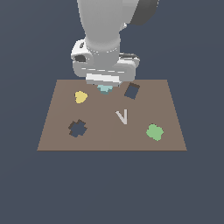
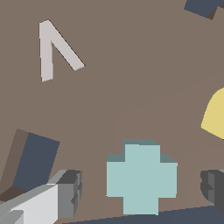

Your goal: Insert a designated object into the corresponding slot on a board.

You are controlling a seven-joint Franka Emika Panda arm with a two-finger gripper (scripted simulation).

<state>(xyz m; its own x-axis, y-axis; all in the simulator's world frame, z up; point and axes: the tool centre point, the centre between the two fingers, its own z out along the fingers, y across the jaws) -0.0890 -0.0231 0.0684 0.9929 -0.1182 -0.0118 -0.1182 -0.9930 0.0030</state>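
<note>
Barely started tbh. Small pale teal cross-shaped flat piece [image 2: 141, 178] lying on the brown rectangular board [image 1: 109, 140] between wide-open gripper [image 2: 142, 186] fingers, ungrasped. Well apart from the dark jagged cross-like slot [image 1: 77, 128]; pickup, carry, insertion all left.

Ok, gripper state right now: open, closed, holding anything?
Gripper: open, its fingers on either side of the teal piece with a gap on both sides; not gripping it.

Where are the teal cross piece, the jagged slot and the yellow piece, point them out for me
Teal cross piece [image 2: 141, 178], wrist view, centre of its top face.
Jagged slot [image 1: 78, 128], exterior view, middle of the dark cut-out.
Yellow piece [image 1: 80, 97], exterior view, centre of the blob.
</note>
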